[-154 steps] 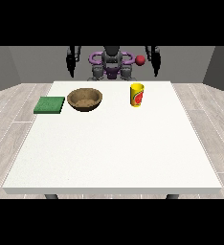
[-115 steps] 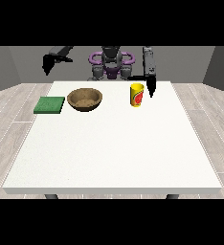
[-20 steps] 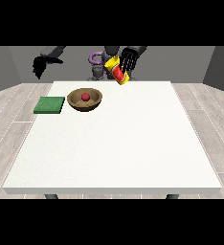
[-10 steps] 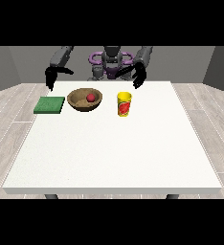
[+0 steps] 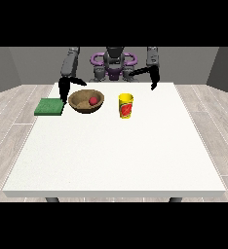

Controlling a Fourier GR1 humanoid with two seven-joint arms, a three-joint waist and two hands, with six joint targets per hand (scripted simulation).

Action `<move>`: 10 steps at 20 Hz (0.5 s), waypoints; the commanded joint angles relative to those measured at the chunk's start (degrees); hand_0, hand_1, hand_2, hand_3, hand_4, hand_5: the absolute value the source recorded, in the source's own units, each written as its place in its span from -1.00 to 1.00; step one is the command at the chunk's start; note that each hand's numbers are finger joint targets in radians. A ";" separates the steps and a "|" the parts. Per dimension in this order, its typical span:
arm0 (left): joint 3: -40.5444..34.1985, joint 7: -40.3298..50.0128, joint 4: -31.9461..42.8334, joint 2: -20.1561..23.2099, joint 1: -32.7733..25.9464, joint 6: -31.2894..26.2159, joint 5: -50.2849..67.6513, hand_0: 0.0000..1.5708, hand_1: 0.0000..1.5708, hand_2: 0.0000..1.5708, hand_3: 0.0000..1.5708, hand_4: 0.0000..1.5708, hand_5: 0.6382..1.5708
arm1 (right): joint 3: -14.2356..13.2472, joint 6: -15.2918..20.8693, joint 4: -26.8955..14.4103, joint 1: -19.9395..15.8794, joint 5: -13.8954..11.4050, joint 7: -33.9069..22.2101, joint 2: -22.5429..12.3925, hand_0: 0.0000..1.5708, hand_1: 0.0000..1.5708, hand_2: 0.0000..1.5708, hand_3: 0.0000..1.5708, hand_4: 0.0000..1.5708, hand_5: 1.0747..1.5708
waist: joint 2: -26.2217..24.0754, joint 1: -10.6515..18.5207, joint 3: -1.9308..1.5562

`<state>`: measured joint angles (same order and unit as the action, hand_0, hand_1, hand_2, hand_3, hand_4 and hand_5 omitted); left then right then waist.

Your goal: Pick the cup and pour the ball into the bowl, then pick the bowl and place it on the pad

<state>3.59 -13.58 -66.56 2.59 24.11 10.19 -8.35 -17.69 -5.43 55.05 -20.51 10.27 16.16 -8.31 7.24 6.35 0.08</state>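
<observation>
Fingers: can't tell on either hand. Red ball (image 5: 93, 100) sits in wooden bowl (image 5: 86, 101), green pad (image 5: 49, 106) just beside; yellow cup (image 5: 126, 106) upright nearby. View-left hand (image 5: 64, 89) hangs betw pad & bowl; view-right hand (image 5: 154, 81) well apart.

A large white table (image 5: 116, 155) stands on a floor of pale grey wood-look planks (image 5: 11, 112). Plain grey walls (image 5: 18, 65) enclose the room behind it. Lighting is even and diffuse.
</observation>
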 commanded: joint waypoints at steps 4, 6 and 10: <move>-4.59 -3.30 -2.04 6.00 -2.45 -7.35 4.12 -1.00 -1.00 -1.00 -1.00 -1.00 0.99 | -0.94 -0.60 -8.07 -2.92 0.84 5.28 -1.07 -1.00 -1.00 -1.00 -1.00 -0.69 0.98 | 0.87 0.57 -0.09; -3.19 -0.19 -5.10 3.10 -0.41 -4.34 2.56 -1.00 -1.00 -1.00 -1.00 -1.00 0.99 | -1.61 -1.02 -14.79 -5.40 0.36 9.70 -2.50 -1.00 -1.00 -1.00 -1.00 -0.76 0.97 | 2.64 0.85 -0.11; -4.70 0.94 -5.11 4.14 0.75 -5.18 2.91 -1.00 -1.00 -1.00 -1.00 -1.00 0.99 | -0.64 -0.25 -18.49 -7.09 -0.20 11.53 -1.70 -1.00 -1.00 -1.00 -1.00 -0.85 0.97 | 3.62 -0.28 -0.10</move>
<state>0.58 -14.10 -71.52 6.16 23.52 5.35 -6.04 -19.20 -6.09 40.59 -25.53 10.59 25.97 -10.33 10.42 7.30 -0.02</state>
